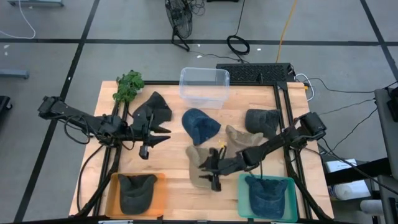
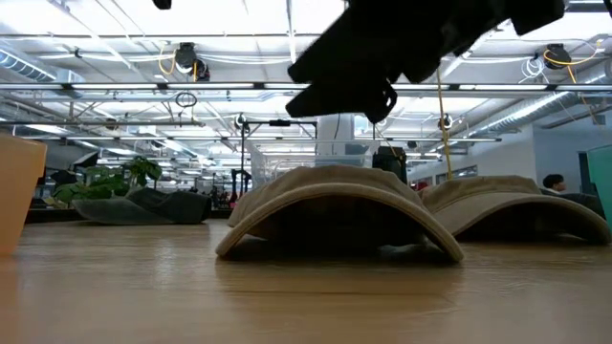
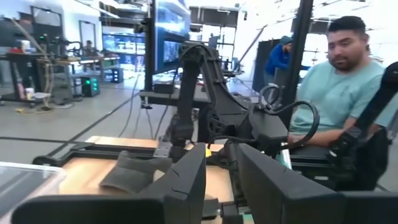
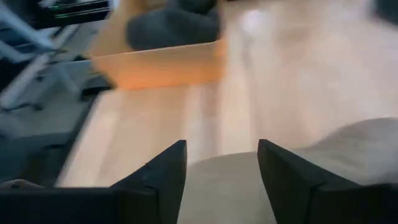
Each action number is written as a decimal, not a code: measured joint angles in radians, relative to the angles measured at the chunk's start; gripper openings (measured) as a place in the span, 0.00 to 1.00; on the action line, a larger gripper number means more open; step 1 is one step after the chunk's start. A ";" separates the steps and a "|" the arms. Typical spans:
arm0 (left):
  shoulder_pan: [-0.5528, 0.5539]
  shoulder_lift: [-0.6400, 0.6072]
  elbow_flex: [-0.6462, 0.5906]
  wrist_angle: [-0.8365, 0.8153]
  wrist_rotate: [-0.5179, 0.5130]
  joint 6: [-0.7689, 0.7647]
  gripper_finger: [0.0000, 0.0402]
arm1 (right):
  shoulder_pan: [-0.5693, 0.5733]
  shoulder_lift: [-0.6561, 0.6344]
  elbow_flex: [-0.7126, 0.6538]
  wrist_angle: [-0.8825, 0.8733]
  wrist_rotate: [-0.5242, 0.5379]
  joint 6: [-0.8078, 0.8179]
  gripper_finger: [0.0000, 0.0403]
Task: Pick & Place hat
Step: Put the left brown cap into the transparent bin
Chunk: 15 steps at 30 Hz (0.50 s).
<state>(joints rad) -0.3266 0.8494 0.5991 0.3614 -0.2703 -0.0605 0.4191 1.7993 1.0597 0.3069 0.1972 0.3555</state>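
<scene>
Tan hat (image 1: pixel 200 167) under R gripper (image 1: pixel 213 168), fingers spread, nothing held; we'd drop & clamp next; L gripper (image 1: pixel 151 135) parted, empty.

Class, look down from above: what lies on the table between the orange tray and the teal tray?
In the high view, bare wood and the beige hat's near edge lie between the orange tray and teal tray.

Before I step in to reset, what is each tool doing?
Left tool: open, empty, beside the black hat.
Right tool: open, empty, over the beige hat.
</scene>
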 joint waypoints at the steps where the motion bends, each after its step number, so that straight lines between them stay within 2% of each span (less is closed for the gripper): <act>1: -0.006 0.000 0.000 0.000 0.000 0.001 0.25 | 0.004 0.003 0.007 -0.008 -0.014 0.005 0.47; 4: -0.018 0.000 0.000 0.002 0.000 0.000 0.25 | 0.013 0.003 0.007 -0.067 -0.008 0.008 0.50; 11: -0.042 0.000 0.000 0.004 -0.002 -0.029 0.25 | 0.014 0.004 -0.034 -0.099 0.165 0.022 0.53; 15: -0.055 0.000 0.000 0.011 -0.007 -0.032 0.25 | 0.007 0.004 -0.057 -0.099 0.195 0.056 0.53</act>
<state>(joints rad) -0.3813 0.8494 0.5991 0.3729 -0.2773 -0.0921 0.4260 1.8034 1.0023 0.2083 0.3923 0.4117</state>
